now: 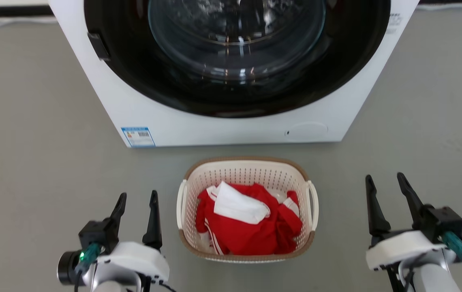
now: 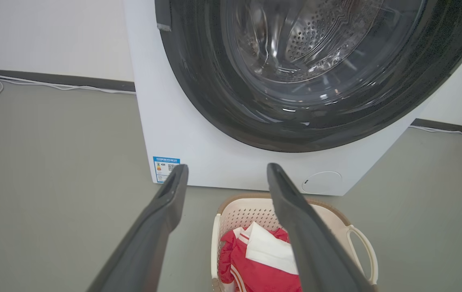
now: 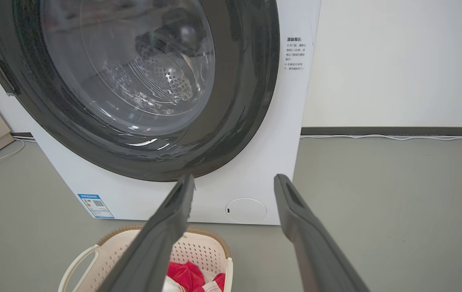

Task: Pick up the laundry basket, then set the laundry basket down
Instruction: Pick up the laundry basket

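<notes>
Laundry basket (image 1: pixel 247 175): cream perforated plastic with a brown woven-look rim. It stands upright on the grey floor (image 1: pixel 32 182) just in front of the washing machine, between the two grippers and touched by neither.
Left gripper (image 1: pixel 138 194): at the lower left of the head view, left of the basket and apart from it. Its two dark fingers are spread wide with nothing between them. In its own wrist view (image 2: pixel 227 166) the basket (image 2: pixel 237 213) lies low between the fingers and to their right.
Left handle (image 1: pixel 181 202): a white loop on the basket's side, free.
Contents: a red garment (image 1: pixel 251 237) with white stripes, with a white cloth (image 1: pixel 239 207) lying on top.
Washing machine (image 1: pixel 214 129): a white front-loader with its round dark glass door closed and a blue label (image 1: pixel 138 136) at its lower left corner.
Right handle (image 1: pixel 314 202): a white loop, free.
Right gripper (image 1: pixel 384 176): at the lower right, well clear of the basket, with its fingers wide apart and empty. Its wrist view (image 3: pixel 234 177) shows the basket (image 3: pixel 202 247) at the lower left.
</notes>
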Robot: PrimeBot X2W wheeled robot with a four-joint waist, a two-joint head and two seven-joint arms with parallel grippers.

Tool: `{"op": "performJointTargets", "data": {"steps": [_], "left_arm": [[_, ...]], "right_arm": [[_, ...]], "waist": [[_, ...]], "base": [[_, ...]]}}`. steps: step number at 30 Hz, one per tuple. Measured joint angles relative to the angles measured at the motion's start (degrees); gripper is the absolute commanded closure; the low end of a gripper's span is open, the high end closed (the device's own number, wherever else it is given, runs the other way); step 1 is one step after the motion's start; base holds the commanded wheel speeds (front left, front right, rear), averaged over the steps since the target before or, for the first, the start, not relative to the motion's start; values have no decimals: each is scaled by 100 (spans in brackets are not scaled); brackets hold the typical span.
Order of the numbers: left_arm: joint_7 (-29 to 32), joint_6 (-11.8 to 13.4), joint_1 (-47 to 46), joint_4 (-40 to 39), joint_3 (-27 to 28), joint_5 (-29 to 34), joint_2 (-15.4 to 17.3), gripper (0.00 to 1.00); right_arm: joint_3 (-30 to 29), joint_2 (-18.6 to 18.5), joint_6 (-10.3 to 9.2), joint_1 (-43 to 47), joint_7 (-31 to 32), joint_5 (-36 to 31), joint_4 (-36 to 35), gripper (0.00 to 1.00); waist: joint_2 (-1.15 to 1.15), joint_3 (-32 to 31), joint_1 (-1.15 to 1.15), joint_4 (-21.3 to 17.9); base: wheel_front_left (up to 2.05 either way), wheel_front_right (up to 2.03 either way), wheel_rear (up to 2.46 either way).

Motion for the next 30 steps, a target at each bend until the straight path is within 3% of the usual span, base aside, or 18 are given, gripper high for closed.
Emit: {"op": "performJointTargets", "data": {"steps": [11,14,30], "left_arm": [[-1,-156,-1306,1629,-290,-88,-15,0],[35,-304,-1813,2176,-472,-310,-18,0],[506,-352,-3926,4017,-1181,-784,-60,0]], "right_arm": [[63,-43,0,-1141,-1,-63,1417,0],[9,-47,0,-1502,-1,-97,1913,0],[-268,-90,0,-3345,129,-499,4129,0]], "waist": [[0,708,0,-9],[0,937,0,5],[0,2247,0,143]], "base": [[0,0,0],[0,0,0],[0,0,0]]}}
